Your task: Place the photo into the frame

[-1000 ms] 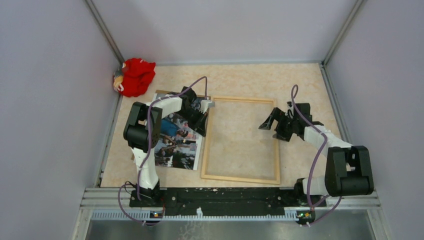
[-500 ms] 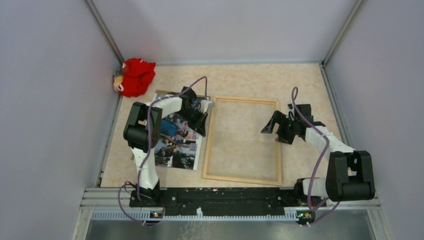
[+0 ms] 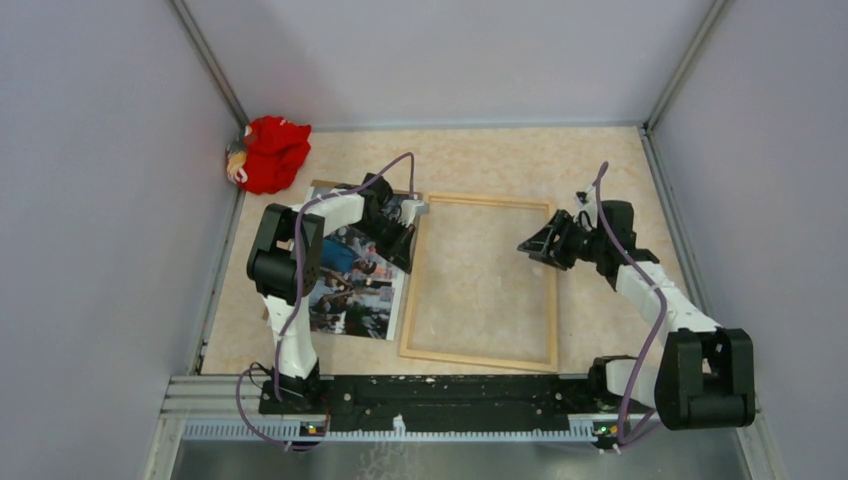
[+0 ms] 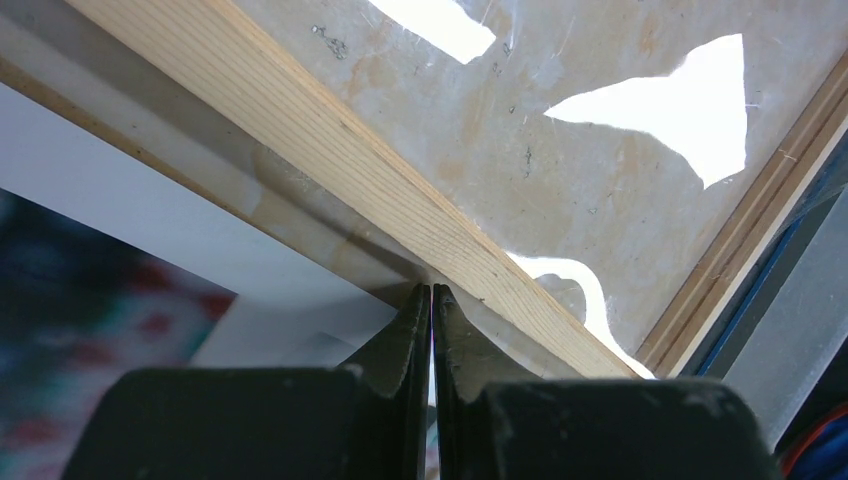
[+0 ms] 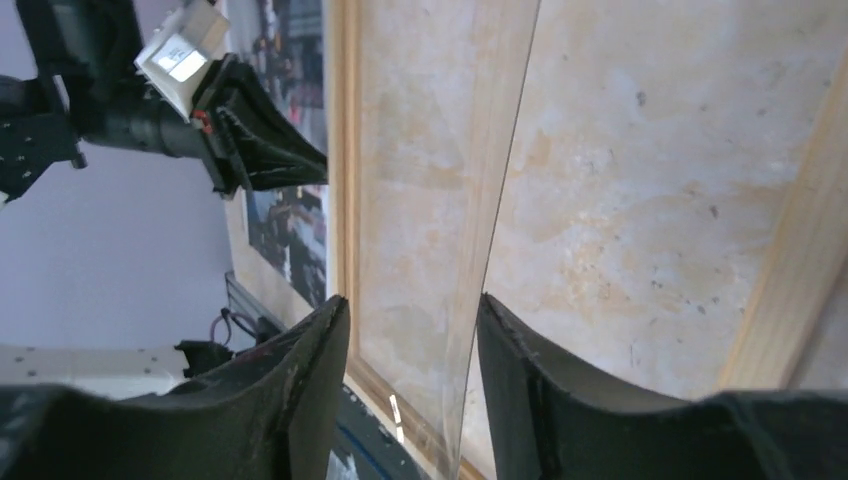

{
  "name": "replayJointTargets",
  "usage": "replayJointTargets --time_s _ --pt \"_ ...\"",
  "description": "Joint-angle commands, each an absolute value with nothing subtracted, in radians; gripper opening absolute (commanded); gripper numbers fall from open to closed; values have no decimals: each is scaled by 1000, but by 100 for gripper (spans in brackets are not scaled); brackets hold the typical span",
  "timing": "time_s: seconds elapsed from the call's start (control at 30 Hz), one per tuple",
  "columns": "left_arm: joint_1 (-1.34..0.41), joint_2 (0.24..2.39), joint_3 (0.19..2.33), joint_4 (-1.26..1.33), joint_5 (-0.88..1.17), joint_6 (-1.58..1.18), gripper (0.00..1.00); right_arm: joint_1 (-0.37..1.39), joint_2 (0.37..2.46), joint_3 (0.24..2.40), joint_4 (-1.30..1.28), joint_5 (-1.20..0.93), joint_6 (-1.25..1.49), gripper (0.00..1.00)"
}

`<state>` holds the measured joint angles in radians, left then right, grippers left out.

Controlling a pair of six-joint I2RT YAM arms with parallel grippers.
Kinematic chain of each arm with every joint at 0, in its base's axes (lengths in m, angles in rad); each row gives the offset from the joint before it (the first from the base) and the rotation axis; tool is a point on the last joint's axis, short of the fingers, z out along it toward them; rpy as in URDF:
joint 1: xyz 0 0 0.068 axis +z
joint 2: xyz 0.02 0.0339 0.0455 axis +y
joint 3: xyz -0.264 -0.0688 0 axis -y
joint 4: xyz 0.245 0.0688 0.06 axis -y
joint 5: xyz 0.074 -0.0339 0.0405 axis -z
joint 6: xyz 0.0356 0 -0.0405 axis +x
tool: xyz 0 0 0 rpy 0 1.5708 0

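The photo (image 3: 352,285) lies picture side up at the left, and its white border (image 4: 150,200) shows in the left wrist view. Right of it lies the light-wood frame (image 3: 478,355); its left rail (image 4: 350,170) runs just past my left gripper (image 4: 431,288). That gripper (image 3: 407,258) is shut at the photo's right edge. My right gripper (image 3: 527,248) hovers inside the frame's right rail. In the right wrist view its jaws (image 5: 412,298) stand apart, with the raised edge of the clear pane (image 5: 490,250) between them, nearer the right finger.
A brown backing board (image 3: 330,186) shows from under the photo's far end. A red cloth toy (image 3: 270,152) sits in the far left corner. Grey walls close in the table on three sides. Both arm bases stand on the black rail at the near edge.
My right gripper has swung up and slightly farther back while its jaws narrowed around the pane's edge. The frame's near end has shifted a little left. The left arm has not moved.
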<state>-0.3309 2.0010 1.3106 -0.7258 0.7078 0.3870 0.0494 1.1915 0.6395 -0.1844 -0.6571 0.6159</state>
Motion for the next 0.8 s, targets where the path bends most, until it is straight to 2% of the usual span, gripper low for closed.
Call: replayJointTargets --time_s 0.0,0.33,0.77 --pt "-328 2012 1321 -719 705 396 9 51 1169 606 -44 -778 669 44" --pt "-328 2011 1327 -720 700 393 8 126 1122 673 -19 -776 634 5" --pt "-318 2014 1332 -726 704 391 7 142 1029 609 97 -780 659 0"
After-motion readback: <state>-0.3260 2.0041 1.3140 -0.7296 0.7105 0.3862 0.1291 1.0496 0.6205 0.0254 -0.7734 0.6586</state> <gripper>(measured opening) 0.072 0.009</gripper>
